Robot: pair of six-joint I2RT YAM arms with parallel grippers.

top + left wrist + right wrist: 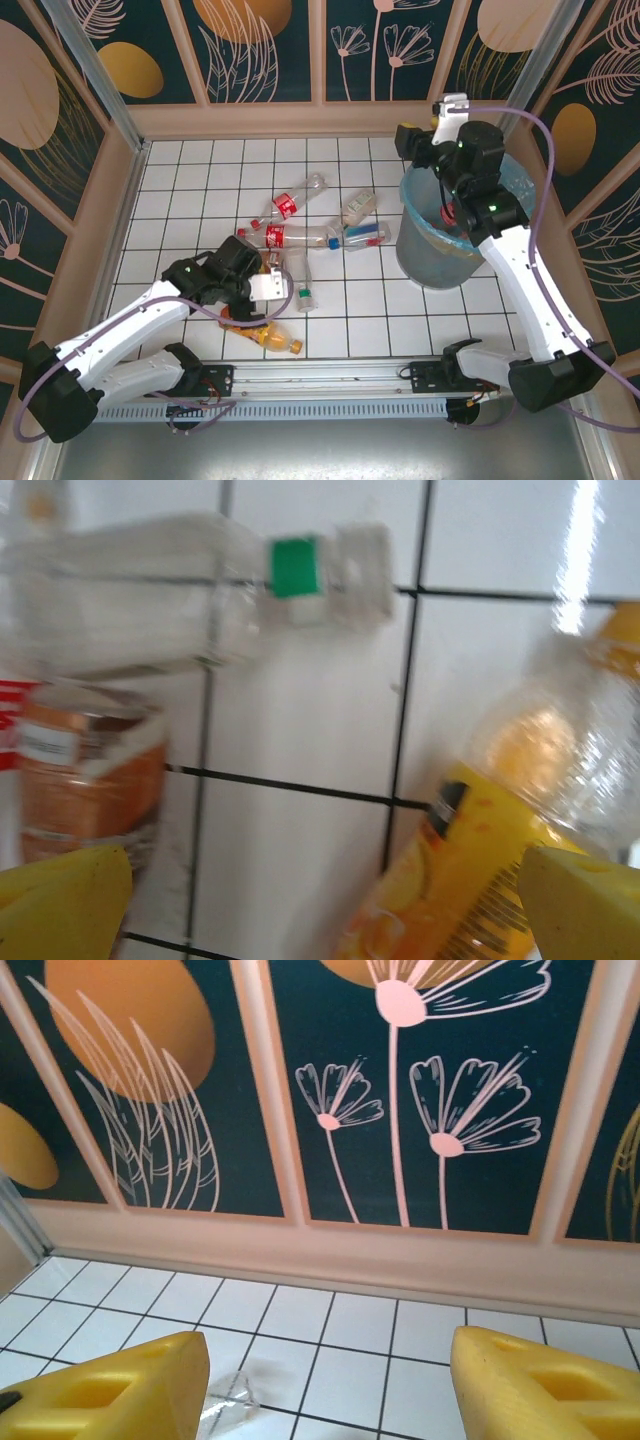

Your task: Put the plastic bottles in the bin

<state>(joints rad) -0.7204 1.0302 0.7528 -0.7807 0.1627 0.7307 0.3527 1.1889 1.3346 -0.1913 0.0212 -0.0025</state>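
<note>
Top external view: a loose cluster of small plastic bottles [290, 235] lies on the white tiled table [200, 170], left of centre, all on their sides. Two clear ones carry red labels, and a clear bottle with a blue cap [365, 238] lies at the right end of the cluster. Nearer the arms lie a clear bottle with a green cap [303, 285] and an orange bottle with a yellow label [270, 338]. The round grey plastic bin [440, 262] stands upright on the right side of the table, close beside the right end of the cluster, with a translucent light-blue liner [518, 182] folded over its rim.

The left gripper [272, 290] hangs low over the near end of the cluster. In the left wrist view its yellow fingertips [60, 905] sit at the two bottom corners, spread as wide as they go and gripping nothing. The orange bottle [470, 880] lies just inside the right finger. A bottle with a brown label [90, 780] lies by the left one, possibly touching it, though the blur makes that hard to judge. The green-capped bottle [295, 568] lies across the far side.

The right arm [500, 230] reaches above the bin. In the right wrist view the right gripper [325, 1375] faces the flower-patterned far wall [400, 1110], its yellow fingers apart with an empty gap between them.
</note>
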